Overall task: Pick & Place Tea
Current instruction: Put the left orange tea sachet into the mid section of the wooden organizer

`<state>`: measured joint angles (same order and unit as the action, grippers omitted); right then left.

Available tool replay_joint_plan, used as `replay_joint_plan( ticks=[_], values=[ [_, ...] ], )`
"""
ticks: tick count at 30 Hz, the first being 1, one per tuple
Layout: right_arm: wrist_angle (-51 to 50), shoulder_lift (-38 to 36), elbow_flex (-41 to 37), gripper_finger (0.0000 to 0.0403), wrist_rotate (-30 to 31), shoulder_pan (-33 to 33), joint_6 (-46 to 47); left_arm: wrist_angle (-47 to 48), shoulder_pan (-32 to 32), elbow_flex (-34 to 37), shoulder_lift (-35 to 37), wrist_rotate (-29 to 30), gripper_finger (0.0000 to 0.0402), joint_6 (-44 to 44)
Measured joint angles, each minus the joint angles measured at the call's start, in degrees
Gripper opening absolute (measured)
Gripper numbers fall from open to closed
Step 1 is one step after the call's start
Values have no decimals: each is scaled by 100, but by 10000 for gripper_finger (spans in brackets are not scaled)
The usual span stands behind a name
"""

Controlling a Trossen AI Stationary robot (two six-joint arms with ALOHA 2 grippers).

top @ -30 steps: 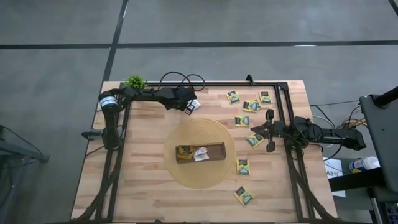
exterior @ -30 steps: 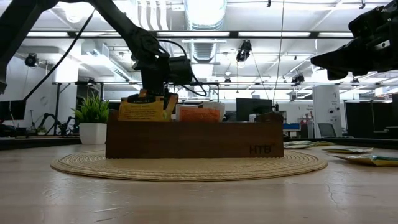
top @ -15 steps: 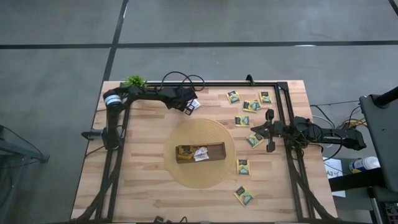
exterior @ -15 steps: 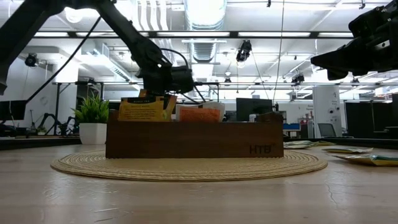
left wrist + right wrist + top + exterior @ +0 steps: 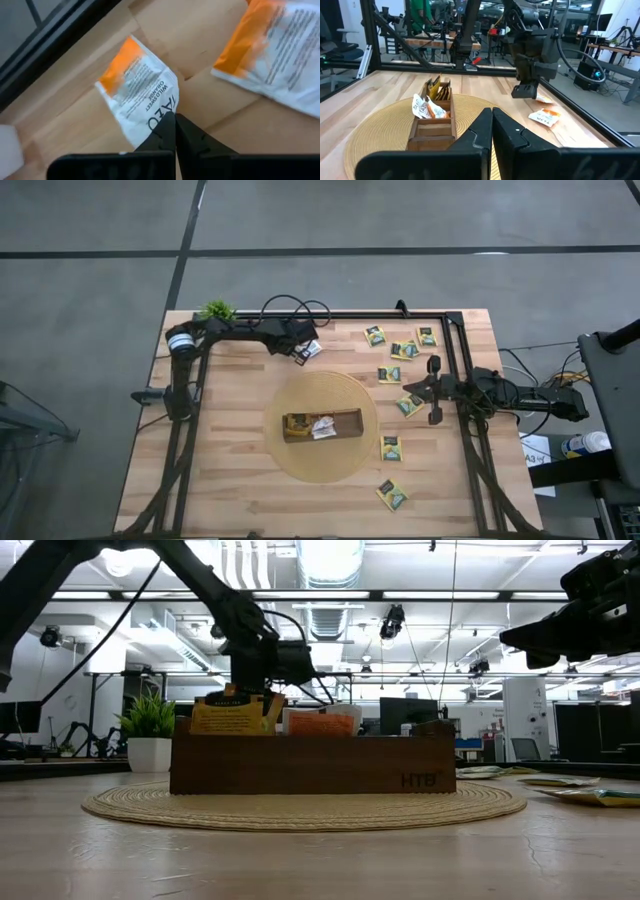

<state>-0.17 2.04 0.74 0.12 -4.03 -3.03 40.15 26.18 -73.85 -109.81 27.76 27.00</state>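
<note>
Left jaws: closed on the edge of a white-and-orange sachet lying on the tabletop near the far rail | second sachet just beside | Right jaws: closed, empty, held above the tabletop's right side | Tray: on the round mat, holds some sachets | Loose sachets: scattered right of the mat

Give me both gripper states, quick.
Left gripper: shut on a white-and-orange tea sachet.
Right gripper: shut, holding nothing.
</note>
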Motion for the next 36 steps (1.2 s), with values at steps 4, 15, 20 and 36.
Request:
replay_joint_plan(
  ticks=[4, 15, 20, 36],
  values=[
    [-1, -2, 0, 9, 0, 0, 0, 101, -170, -4, 233, 108, 1, 21],
    [-1, -4, 1, 9, -5, 1, 0, 192, -797, -1, 786, 451, 0, -192],
    [-1, -2, 0, 9, -7, 2, -2, 75, -842, 3, 688, 433, 0, -461],
    [0, -2, -1, 9, -2, 0, 0, -420, -842, 111, 576, 541, 0, -1261]
  ],
)
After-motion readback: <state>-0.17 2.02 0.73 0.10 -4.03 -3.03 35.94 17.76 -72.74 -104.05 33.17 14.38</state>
